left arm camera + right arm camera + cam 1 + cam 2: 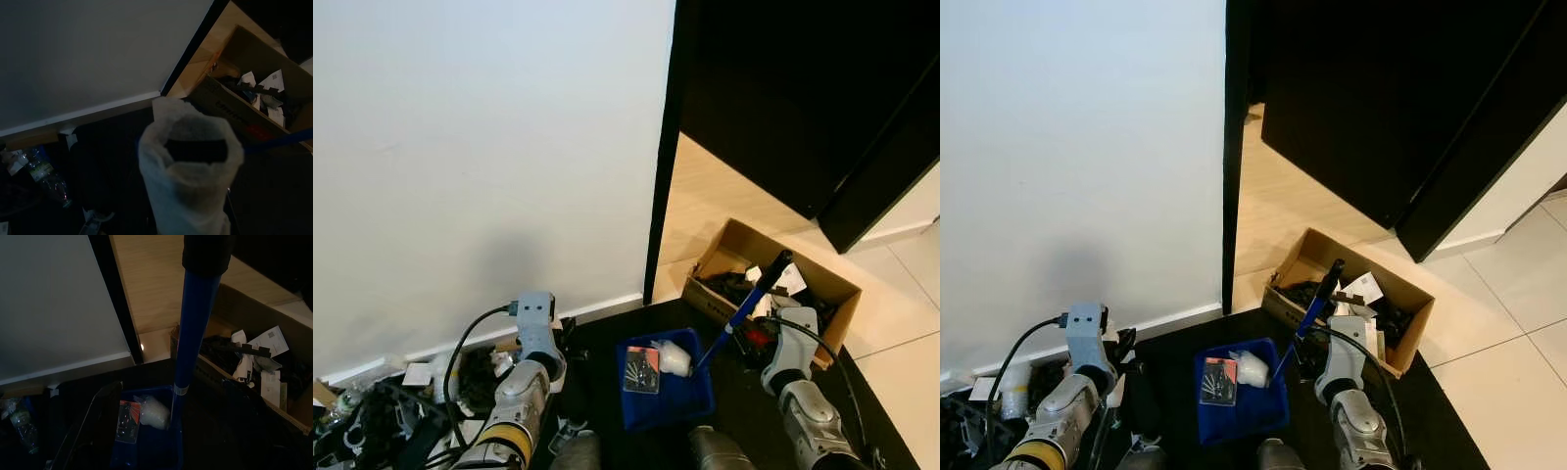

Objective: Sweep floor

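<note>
Nearest, blue dustpan (668, 392) on dark floor, already holding a white wad (672, 360) and a small packet (641, 369). Right gripper (756, 338) clamped on blue handle (751, 302); left gripper (570, 338), cannot tell. Probably near end: emptying remains, perhaps into cardboard box (720, 257).

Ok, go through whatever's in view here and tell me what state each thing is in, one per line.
Dustpan: on the dark mat, holding a white wad and a small packet.
Handle: blue, tilted, rising from the dustpan.
Right hand: at the handle.
Left hand: low by the wall.
Box: open, with papers and dark scraps inside.
Door: open.
Bottle: lying on its side.
</note>
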Controlling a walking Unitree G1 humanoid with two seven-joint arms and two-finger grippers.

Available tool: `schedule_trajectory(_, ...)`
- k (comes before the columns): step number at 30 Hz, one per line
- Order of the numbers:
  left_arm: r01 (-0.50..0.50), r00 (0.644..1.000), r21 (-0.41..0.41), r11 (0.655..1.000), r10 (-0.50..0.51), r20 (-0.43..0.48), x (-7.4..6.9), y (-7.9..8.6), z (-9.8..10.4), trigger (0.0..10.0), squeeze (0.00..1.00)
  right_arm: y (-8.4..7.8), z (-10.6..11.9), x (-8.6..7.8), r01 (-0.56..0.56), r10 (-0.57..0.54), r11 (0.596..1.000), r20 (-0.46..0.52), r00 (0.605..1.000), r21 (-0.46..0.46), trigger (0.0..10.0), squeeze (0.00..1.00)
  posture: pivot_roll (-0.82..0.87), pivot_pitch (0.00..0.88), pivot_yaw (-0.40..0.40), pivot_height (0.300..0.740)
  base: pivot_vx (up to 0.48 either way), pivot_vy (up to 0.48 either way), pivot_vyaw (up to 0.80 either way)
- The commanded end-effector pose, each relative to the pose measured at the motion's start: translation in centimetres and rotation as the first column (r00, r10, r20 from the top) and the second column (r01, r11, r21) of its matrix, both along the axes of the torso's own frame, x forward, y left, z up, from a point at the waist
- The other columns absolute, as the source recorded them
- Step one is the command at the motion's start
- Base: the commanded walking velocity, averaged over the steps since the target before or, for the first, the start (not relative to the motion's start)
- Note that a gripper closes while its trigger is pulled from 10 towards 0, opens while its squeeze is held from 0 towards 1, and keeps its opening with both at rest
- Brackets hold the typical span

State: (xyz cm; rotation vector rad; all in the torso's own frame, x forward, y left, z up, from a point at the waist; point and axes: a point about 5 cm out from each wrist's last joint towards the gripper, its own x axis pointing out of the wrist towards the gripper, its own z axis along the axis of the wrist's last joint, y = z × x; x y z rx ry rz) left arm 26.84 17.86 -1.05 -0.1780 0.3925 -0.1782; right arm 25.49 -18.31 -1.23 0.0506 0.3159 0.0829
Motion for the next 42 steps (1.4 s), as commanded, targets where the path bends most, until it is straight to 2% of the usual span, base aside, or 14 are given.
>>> schedule_trajectory(1, -0.006, 0.999, -0.007, 1.000, 0.006, -0.037, -0.78, -0.20, -0.82, 10.0, 0.00, -0.36, -0.69, -0.66, 0.012, -0.012, 1.000, -0.039, 0.999, 0.003, 10.0, 0.00, 0.03, 0.161, -0.014, 0.740, 0.000, 0.000, 0.00)
schedule_trajectory(42, -0.006, 0.999, -0.007, 1.000, 0.006, -0.035, -0.81, -0.11, -0.80, 10.0, 0.00, -0.26, -0.60, -0.65, 0.013, -0.013, 1.000, -0.032, 0.999, 0.004, 10.0, 0.00, 0.03, 0.168, -0.013, 0.740, 0.000, 0.000, 0.00)
